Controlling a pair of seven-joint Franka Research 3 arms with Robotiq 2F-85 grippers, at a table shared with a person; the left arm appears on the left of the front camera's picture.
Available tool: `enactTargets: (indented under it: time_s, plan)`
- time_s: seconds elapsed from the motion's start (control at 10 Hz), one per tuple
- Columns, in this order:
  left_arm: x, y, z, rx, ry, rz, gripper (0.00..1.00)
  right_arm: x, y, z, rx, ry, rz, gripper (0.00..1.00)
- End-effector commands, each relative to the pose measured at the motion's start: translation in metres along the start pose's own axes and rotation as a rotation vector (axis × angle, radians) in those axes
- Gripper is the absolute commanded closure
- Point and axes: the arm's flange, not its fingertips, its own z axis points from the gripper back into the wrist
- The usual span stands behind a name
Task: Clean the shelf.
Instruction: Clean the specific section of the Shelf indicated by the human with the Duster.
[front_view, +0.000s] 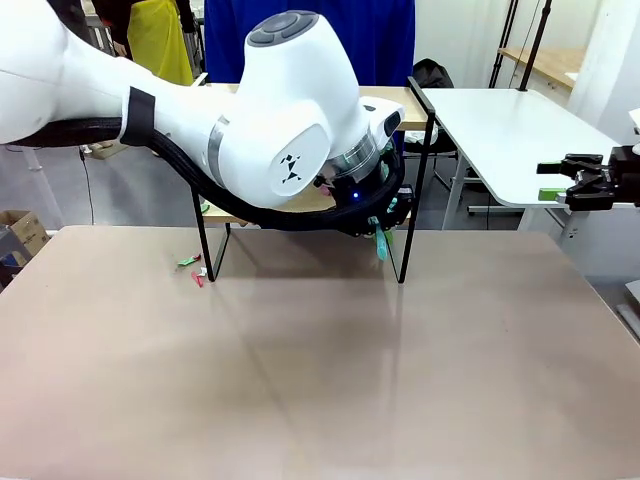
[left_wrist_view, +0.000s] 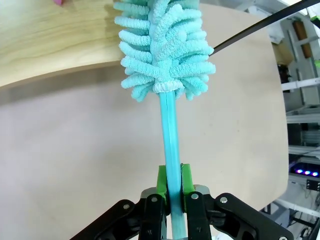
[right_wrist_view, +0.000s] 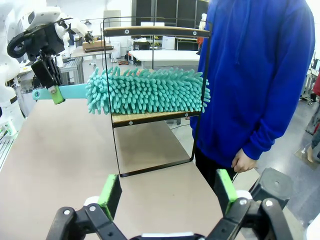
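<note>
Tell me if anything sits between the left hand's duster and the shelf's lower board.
Nothing visible does. The left hand is shut on the handle, and the head of the teal duster lies along the lower board of the shelf, inside its black frame.

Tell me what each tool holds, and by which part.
The left tool clamps the teal duster by its handle, near the end; the right tool is open, holding nothing.

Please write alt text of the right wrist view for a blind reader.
The left gripper holds a fluffy teal duster by its handle, its head lying on the lower board of the two-tier shelf. A person in a blue top stands beside the shelf; the right gripper is open below.
</note>
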Motion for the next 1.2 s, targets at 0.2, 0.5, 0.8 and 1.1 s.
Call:
enactTargets:
  time_s: [0.2,0.5,0.8,1.1]
  plan:
    - [0.003,0.028,0.023,0.127,-0.014,0.052,0.87,0.003,0.001,-0.001,0.003,0.000,0.006,0.00]
    - [0.004,0.068,0.046,0.153,0.008,0.122,0.87,0.003,0.001,-0.001,0.003,0.000,0.006,0.00]
    - [-0.008,0.110,0.068,0.306,0.016,0.173,0.87,0.003,0.001,-0.001,0.003,0.000,0.006,0.00]
    - [-0.020,0.147,0.106,0.522,0.005,0.225,0.87,0.003,0.001,-0.001,0.003,0.000,0.006,0.00]
